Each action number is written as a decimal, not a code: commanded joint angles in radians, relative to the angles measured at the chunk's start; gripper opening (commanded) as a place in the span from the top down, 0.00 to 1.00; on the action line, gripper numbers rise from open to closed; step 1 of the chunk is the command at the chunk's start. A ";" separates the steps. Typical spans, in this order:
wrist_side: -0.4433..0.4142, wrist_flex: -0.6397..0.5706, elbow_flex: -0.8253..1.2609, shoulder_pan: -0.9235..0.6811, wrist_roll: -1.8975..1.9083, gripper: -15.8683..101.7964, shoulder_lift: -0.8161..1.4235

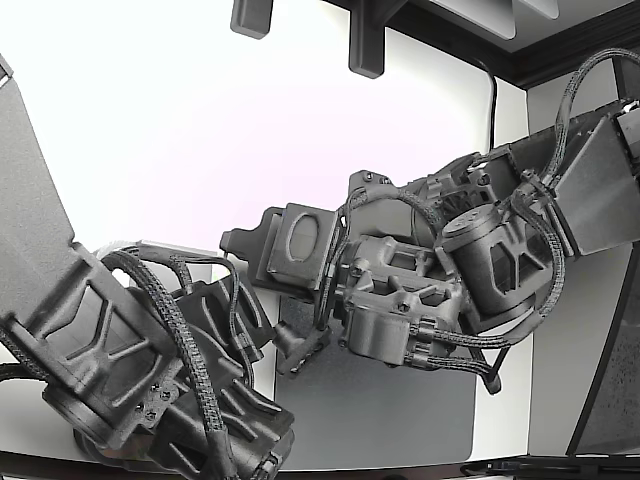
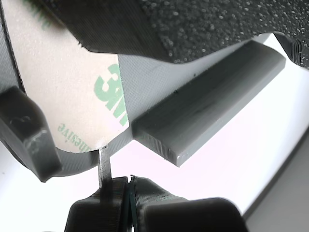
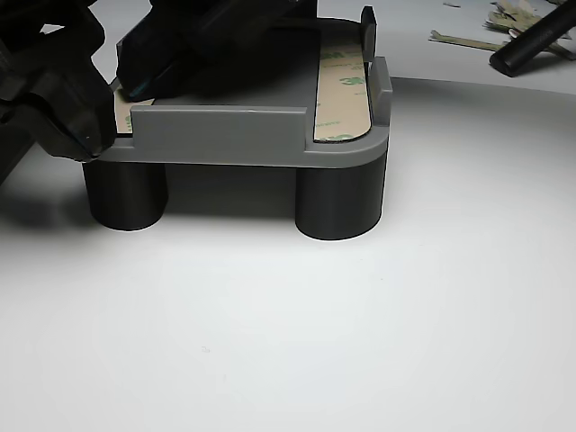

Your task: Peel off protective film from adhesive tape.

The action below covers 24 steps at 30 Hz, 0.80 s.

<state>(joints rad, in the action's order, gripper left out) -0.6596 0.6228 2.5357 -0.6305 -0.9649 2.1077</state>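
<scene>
- The grey fixture (image 3: 252,135) stands on dark round legs (image 3: 340,202) on the white desk (image 3: 360,342).
- Tape strips (image 3: 342,99) with green-printed film (image 2: 63,96) lie on the fixture top.
- The gripper (image 2: 129,186) has its fingers (image 2: 101,203) clenched at the film's edge tab (image 2: 104,164).

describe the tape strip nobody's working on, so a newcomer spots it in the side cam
Find the grey fixture tray raised on dark round feet in the other view. Along its right end, under the upright tab, lies a beige liner strip with green 3M print. Unlike the strip at the left corner, no fingers cover it.
</scene>
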 commanded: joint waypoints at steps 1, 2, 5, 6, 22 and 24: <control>0.000 -0.003 -0.034 0.005 0.002 0.96 0.014; 0.000 -0.003 -0.034 0.005 0.002 0.96 0.014; 0.002 -0.003 -0.035 0.003 0.005 0.96 0.014; 0.002 -0.003 -0.035 0.003 0.005 0.96 0.014; 0.008 0.003 -0.034 0.003 0.012 0.96 0.014; 0.008 0.003 -0.034 0.003 0.012 0.96 0.014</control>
<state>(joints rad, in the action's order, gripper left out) -0.6550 0.6289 2.5341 -0.6320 -0.9541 2.1077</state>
